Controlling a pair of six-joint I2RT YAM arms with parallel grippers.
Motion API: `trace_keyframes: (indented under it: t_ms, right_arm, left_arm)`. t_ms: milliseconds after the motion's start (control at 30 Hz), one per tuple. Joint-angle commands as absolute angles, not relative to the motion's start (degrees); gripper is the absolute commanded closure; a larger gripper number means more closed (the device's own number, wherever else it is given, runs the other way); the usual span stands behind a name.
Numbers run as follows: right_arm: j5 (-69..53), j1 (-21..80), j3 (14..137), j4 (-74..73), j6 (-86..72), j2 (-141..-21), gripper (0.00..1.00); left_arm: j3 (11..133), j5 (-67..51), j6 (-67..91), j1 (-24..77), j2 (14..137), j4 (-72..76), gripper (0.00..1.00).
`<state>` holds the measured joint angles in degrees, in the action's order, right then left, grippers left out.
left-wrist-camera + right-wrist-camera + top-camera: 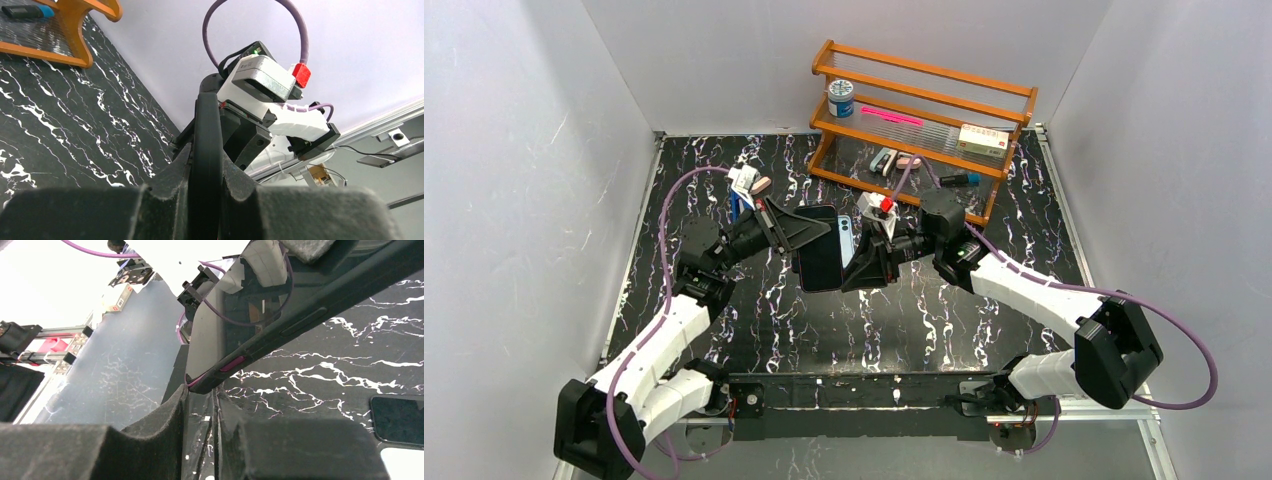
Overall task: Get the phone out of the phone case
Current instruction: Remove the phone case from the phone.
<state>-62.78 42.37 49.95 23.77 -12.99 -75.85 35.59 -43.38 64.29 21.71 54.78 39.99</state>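
A black phone case [819,255] with the phone in it is held in the air over the middle of the table, between both grippers. A light blue strip of another phone, lying on the table [846,240], shows at the case's right edge. My left gripper [796,235] is shut on the case's left edge, which shows as a thick black rim between the pads [205,165]. My right gripper [856,268] meets the opposite side. In the right wrist view the case corner [210,380], with pink buttons, sits at the fingertips, and the marble table shows between the nearly closed fingers [165,415].
A wooden rack [921,125] stands at the back with a blue-lidded jar [840,97], a pink pen, a small box and other small items. The table [984,330] is black marble with grey walls on three sides. A purple cable loops from each wrist.
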Motion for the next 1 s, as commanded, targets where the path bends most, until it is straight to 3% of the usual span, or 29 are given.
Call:
trace_keyframes:
  t_ms: [0, 433, 733, 967]
  right_arm:
    - [-48.2, 42.1, 51.3, 27.3, -12.2, -76.8, 0.81]
    - [-41.3, 41.4, 48.0, 30.7, -15.1, -75.9, 0.84]
    - [-41.0, 41.1, 45.1, 42.3, -27.7, -73.6, 0.65]
    - [-39.1, 41.1, 43.4, 51.2, -37.5, -74.9, 0.60]
  left_arm:
    - [35.6, -42.1, 69.9, 27.7, 53.6, 43.8, 1.00]
    - [34.7, -39.6, 72.8, 29.6, 54.2, 46.1, 1.00]
    - [30.8, -36.5, 70.0, 29.6, 55.3, 46.1, 1.00]
    - [28.6, -33.9, 69.5, 29.6, 55.4, 46.2, 1.00]
